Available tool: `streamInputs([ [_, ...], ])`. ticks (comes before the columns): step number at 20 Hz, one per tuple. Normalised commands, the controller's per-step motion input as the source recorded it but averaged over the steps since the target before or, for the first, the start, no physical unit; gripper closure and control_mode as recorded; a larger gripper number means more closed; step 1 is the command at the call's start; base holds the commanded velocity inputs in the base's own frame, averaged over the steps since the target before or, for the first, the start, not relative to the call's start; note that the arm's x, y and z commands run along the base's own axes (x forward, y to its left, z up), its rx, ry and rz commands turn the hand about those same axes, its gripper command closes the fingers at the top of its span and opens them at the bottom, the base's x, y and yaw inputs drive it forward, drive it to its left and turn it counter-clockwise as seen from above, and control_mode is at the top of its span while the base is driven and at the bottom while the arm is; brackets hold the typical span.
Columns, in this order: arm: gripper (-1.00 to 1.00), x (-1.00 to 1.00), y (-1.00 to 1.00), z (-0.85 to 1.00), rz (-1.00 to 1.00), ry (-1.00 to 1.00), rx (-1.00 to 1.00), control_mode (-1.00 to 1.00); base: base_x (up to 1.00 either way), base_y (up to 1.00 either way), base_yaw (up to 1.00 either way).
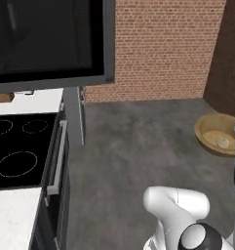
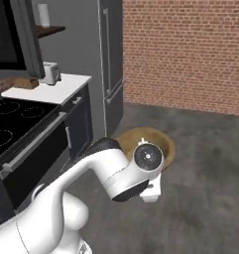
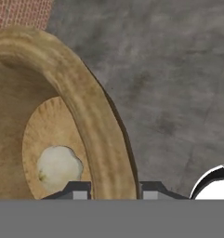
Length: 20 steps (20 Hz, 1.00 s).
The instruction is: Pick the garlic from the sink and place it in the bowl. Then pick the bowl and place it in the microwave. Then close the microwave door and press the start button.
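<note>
The tan wooden bowl (image 3: pixel 88 107) rests on the grey floor, and my gripper (image 3: pixel 112 191) is open around its rim, one fingertip (image 3: pixel 75 191) inside and the other outside. The pale garlic (image 3: pixel 59 167) lies on the bowl's lighter bottom. From the left base view the bowl (image 1: pixel 217 133) is at the right edge with the garlic (image 1: pixel 222 142) inside. My arm partly hides the bowl (image 2: pixel 165 144) in the right base view. The microwave door (image 1: pixel 46 39), a dark glass panel in a grey frame, stands open at the upper left. The sink and the microwave's cavity are out of view.
A black stove (image 1: pixel 21 146) with a bar handle sits under the door, with white counter (image 1: pixel 14 217) beside it. A tall grey fridge (image 2: pixel 108 59) and a small toaster (image 2: pixel 50 73) stand further along. A brick wall (image 1: pixel 163 49) closes the back, and grey floor (image 1: pixel 138 146) lies between.
</note>
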Motion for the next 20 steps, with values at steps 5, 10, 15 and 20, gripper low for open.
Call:
streamInputs([
  [5,1.0,0.0,0.0,0.0,0.0,0.0,0.0,1.0,0.94,-0.73,0.5],
  [10,1.0,0.0,0.0,0.0,0.0,0.0,0.0,1.0,0.92,-0.67,0.53],
  [15,1.0,0.0,0.0,0.0,0.0,0.0,0.0,1.0,0.75,-0.68,0.52],
  [20,1.0,0.0,0.0,0.0,0.0,0.0,0.0,1.0,0.45,-0.3,0.6],
])
